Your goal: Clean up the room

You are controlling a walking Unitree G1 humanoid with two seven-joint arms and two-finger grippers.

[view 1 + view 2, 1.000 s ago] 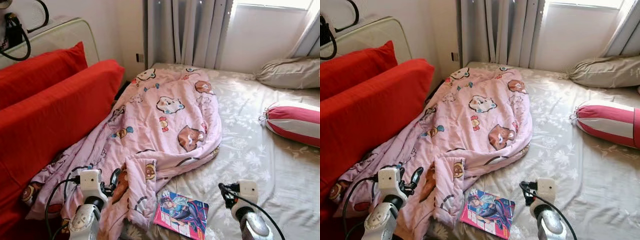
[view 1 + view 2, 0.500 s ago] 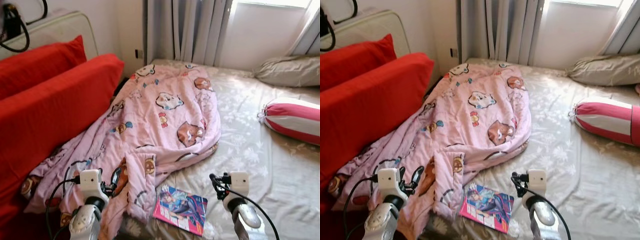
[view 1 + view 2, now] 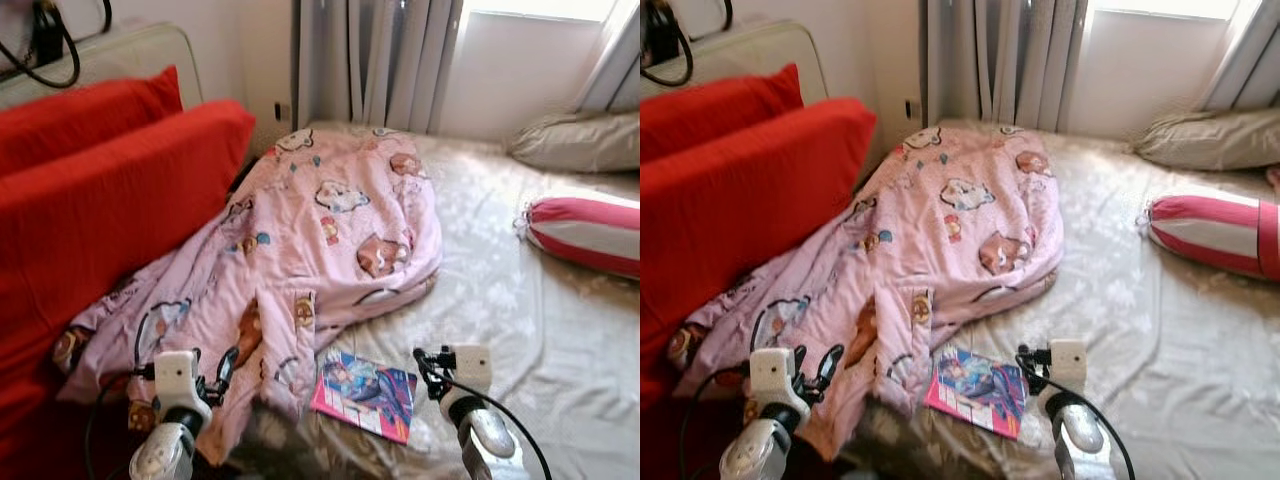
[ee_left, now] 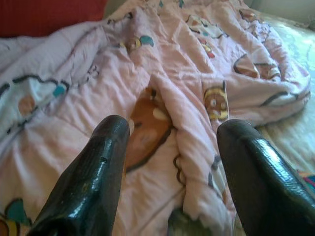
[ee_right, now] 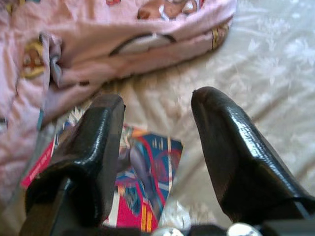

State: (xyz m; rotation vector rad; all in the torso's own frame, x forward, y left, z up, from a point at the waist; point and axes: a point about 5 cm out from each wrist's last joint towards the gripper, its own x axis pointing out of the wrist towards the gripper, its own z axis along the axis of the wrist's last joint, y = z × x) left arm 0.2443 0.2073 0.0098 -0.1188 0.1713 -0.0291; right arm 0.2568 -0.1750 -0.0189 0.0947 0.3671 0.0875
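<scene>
— Over the bed, where are your hands?

— Both are low at the near edge of the mattress. My right gripper [image 5: 157, 147] hangs above the colourful magazine with a cartoon figure on its cover [image 3: 365, 392], fingers [image 5: 231, 147] spread wide and holding nothing. From the wrist I see one finger over the magazine's cover and the other over the beige floral bedsheet [image 3: 520, 300]; I cannot tell whether either touches.

— And the left?

— My left gripper [image 4: 172, 162] is parted just as wide, empty, pointing at the rumpled pink quilt printed with cartoon animals [image 3: 320, 240]. A fold of the quilt with a brown bear print lies between the fingers, but they are not closed on it.

— Where does the magazine sit?

— Flat on the sheet near the foot of the bed, just beside the quilt's lower flap, between my two arms.

— What else is on the bed?

— The quilt runs in a long heap from near the grey curtains [image 3: 380, 60] down toward me, its left side against two large red cushions [image 3: 100, 200]. Well apart on the right lies a red and white striped bolster [image 3: 585, 235], and beyond it a beige pillow [image 3: 580, 140] under the window.
</scene>
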